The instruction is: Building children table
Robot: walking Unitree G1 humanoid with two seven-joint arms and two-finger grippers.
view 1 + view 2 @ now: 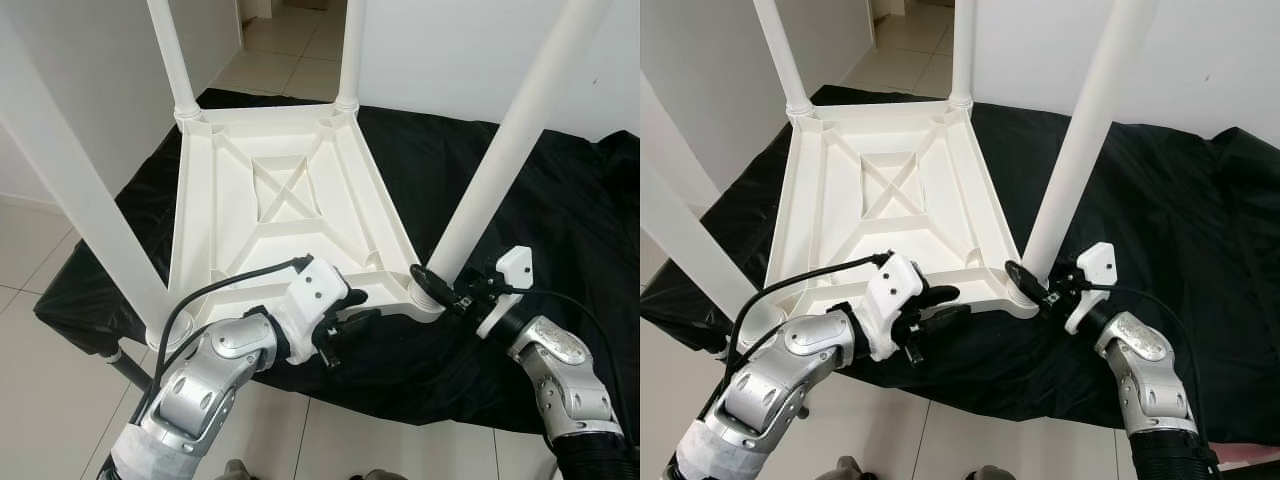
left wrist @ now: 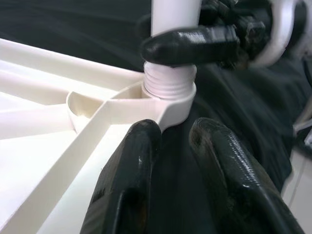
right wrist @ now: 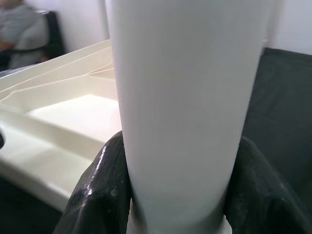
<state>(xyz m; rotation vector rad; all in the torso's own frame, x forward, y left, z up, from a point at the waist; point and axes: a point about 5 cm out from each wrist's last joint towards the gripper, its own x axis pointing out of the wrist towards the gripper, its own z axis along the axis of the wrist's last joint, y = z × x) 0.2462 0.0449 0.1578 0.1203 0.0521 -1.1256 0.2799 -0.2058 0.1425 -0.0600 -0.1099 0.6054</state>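
We saw the white table (image 1: 280, 200) lying upside down on a black cloth (image 1: 560, 210) spread over a work table, its ribbed underside facing up. Four white legs (image 1: 505, 150) stood up from its corners; all four ran out of the top of the head views, so we could not see their ends.

The right gripper (image 1: 432, 287) was at the near right corner, its jaws closed around the base of that leg. In the right wrist view the leg (image 3: 185, 107) stood between the two black fingers (image 3: 100, 195), which touched it on both sides. In the left wrist view one of those fingers (image 2: 195, 45) lay across the leg just above a threaded neck (image 2: 169, 83) seated in the corner socket (image 2: 168, 105); how far the thread had gone in was hidden.

The left gripper (image 1: 352, 320) hovered just beside the near edge of the table, over the cloth, near that same corner. Its jaws stood narrowly apart and held nothing.

In the corner of the right wrist view, a seated person (image 3: 19, 29) was blurred and cut off
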